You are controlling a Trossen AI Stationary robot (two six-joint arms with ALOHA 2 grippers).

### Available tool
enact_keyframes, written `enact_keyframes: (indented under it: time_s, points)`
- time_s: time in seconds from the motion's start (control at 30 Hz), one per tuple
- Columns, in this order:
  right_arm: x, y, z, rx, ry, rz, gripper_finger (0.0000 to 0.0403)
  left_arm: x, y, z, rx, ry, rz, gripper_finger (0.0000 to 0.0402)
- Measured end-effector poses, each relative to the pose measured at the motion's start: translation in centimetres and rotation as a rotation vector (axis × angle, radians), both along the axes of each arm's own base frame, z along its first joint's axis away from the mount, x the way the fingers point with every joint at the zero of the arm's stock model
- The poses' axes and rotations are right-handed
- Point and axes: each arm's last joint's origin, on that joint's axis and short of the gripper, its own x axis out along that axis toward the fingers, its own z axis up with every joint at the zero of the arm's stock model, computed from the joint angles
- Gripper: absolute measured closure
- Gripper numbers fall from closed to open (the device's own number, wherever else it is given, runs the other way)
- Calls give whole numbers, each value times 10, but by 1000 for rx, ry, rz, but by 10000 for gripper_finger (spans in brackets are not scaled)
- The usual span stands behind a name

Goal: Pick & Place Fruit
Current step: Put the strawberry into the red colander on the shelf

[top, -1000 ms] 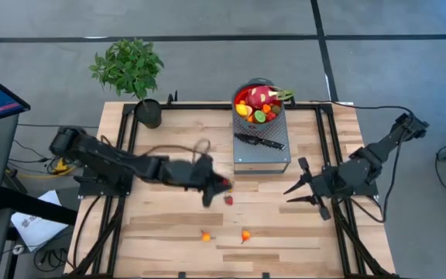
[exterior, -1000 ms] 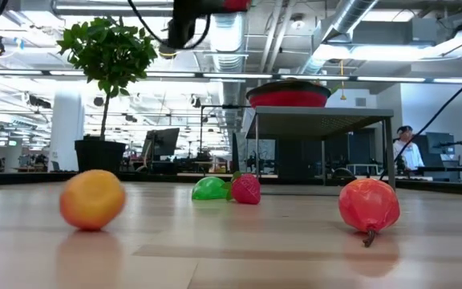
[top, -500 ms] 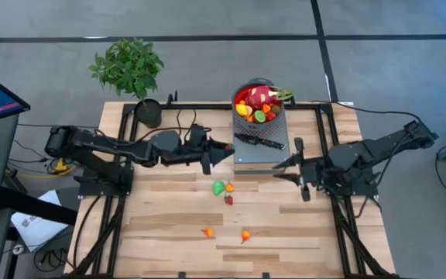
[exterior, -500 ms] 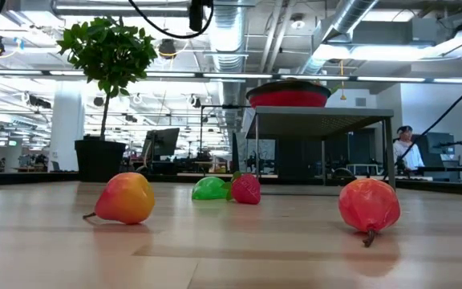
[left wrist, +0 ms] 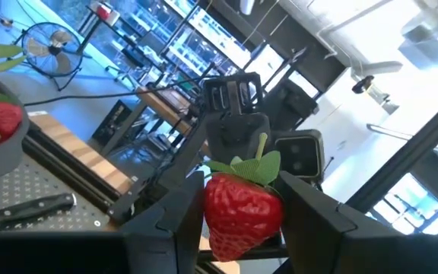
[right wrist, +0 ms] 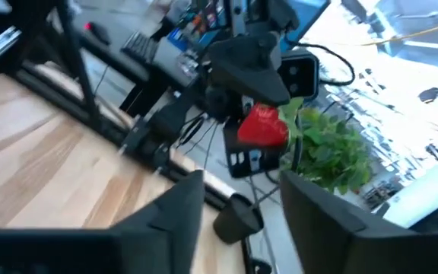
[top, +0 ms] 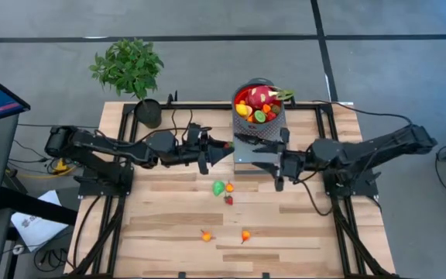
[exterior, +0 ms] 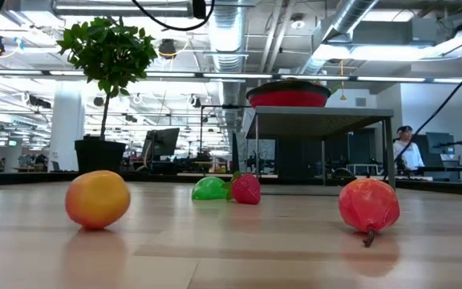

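Note:
My left gripper [top: 223, 149] reaches level across the table's middle, shut on a red strawberry [left wrist: 242, 209] with a green cap, high above the wood. My right gripper [top: 268, 159] faces it from the right, open and with nothing between its fingers [right wrist: 175, 205]; the strawberry [right wrist: 263, 126] shows a little beyond them. On the table lie a green fruit [top: 219, 187], a small orange one [top: 229, 187], a red one [top: 228, 200] and two orange-red ones [top: 206, 235] [top: 245, 235] nearer the front edge. My left gripper pinches the strawberry by its two sides [left wrist: 213, 221] between the two fingers. The fingers come level from the table's left. The strawberry is lifted clear of the table, its green cap [left wrist: 255, 164] sticking out past the fingers.
A red bowl [top: 248, 114] heaped with fruit, a pink dragon fruit [top: 258, 96] among them, stands on a grey perforated stand [top: 263, 156] at the far middle. A black-handled knife [top: 259, 141] lies on that stand. A potted plant [top: 130, 70] stands at the far left corner.
My left gripper has risen from the table and swung toward the far edge with the strawberry, tipping from slanting down to level. My right gripper has swept from the right side toward the middle and now faces the left one. The orange fruit near the front has rocked.

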Motion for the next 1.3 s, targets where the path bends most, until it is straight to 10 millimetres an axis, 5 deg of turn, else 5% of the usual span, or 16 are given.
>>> enact_keyframes:
  time_s: [0.2,0.37,0.93,1.3]
  points:
    - [19,3,-1,23,-108,-6,142,3,-4,-2,8,-8,-11,258]
    - [35,7,-6,0,-172,-8,112,13,-6,-10,8,-30,-12,258]
    - [48,6,-17,36,-173,-41,116,31,-8,-26,14,-113,-4,258]
    - [48,6,-16,56,-182,-43,211,30,-8,-24,22,-117,-6,258]
